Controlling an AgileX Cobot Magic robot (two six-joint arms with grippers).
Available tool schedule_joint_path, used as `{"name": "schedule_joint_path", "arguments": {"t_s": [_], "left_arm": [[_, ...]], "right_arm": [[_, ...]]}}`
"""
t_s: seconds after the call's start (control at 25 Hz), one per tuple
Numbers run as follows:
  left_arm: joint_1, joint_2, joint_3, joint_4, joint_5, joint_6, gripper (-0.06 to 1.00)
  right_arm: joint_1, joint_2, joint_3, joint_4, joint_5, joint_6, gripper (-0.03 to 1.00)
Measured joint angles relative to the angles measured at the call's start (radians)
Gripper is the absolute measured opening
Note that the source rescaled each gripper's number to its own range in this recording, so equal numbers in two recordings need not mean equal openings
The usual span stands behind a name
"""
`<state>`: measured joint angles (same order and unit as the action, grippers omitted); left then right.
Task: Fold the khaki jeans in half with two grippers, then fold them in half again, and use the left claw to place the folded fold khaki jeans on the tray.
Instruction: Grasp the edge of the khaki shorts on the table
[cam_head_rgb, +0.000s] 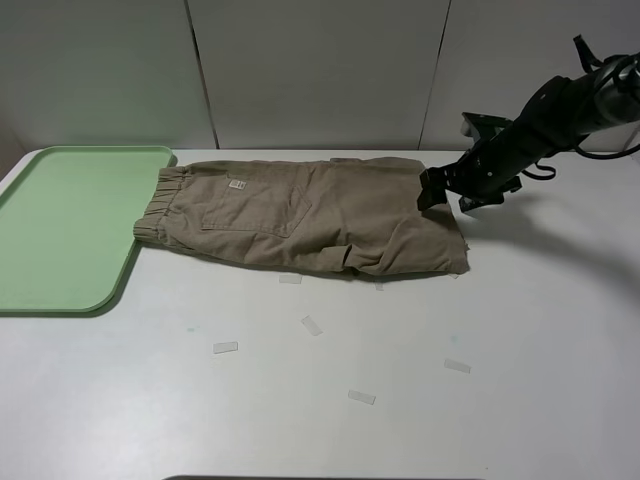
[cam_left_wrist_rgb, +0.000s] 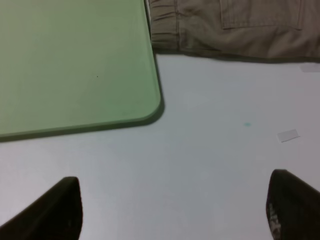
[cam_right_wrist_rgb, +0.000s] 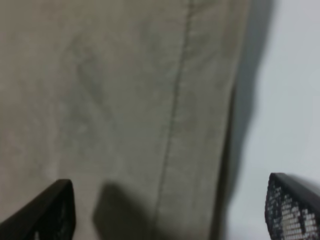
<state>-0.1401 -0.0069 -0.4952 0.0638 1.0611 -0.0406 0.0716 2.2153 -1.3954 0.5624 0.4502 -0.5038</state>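
The left claw (cam_left_wrist_rgb: 172, 212) hangs well above the bare white table (cam_left_wrist_rgb: 210, 165), jaws spread wide with nothing between them; only its two dark fingertips (cam_left_wrist_rgb: 50, 212) show in its own wrist view, and the high camera does not catch it at all. Ahead of this claw lies the rounded near corner of the pale green tray (cam_left_wrist_rgb: 75, 65), and just beyond that corner, straight ahead of the claw, the gathered waistband (cam_left_wrist_rgb: 162, 22) of the khaki jeans (cam_left_wrist_rgb: 240, 25) meets the tray's long rim. A small strip of tape (cam_left_wrist_rgb: 288, 135) sits on the table ahead of the claw's right finger, well short of the cloth. The right gripper (cam_head_rgb: 445, 190) is at the opposite end of the garment, over the middle of the hemmed leg opening, and its jaws are likewise spread wide and pinch nothing. In its wrist view one fingertip (cam_right_wrist_rgb: 47, 212) is over khaki cloth crossed by a stitched seam (cam_right_wrist_rgb: 175, 110), while the other is over white table past the cloth's edge; whether either tip touches the fabric cannot be told. From above, the jeans (cam_head_rgb: 310, 215) lie flat and lengthwise between that gripper and the tray (cam_head_rgb: 60, 230), a patch pocket (cam_head_rgb: 260, 205) facing up.
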Motion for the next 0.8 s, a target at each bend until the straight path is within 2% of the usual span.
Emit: {"name": "schedule_joint_path", "arguments": {"t_s": [0.44, 0.56, 0.68, 0.8], "left_arm": [[0.000, 0.000, 0.000, 0.000, 0.000, 0.000, 0.86], [0.000, 0.000, 0.000, 0.000, 0.000, 0.000, 0.86], [0.000, 0.000, 0.000, 0.000, 0.000, 0.000, 0.86], [0.000, -0.001, 0.000, 0.000, 0.000, 0.000, 0.86]], "right_arm": [[0.058, 0.001, -0.003, 0.079, 0.020, -0.003, 0.84], [0.071, 0.002, -0.003, 0.087, 0.016, -0.003, 0.79], [0.073, 0.002, -0.003, 0.090, 0.014, -0.003, 0.62], [0.085, 0.003, -0.003, 0.090, 0.014, -0.003, 0.29]]}}
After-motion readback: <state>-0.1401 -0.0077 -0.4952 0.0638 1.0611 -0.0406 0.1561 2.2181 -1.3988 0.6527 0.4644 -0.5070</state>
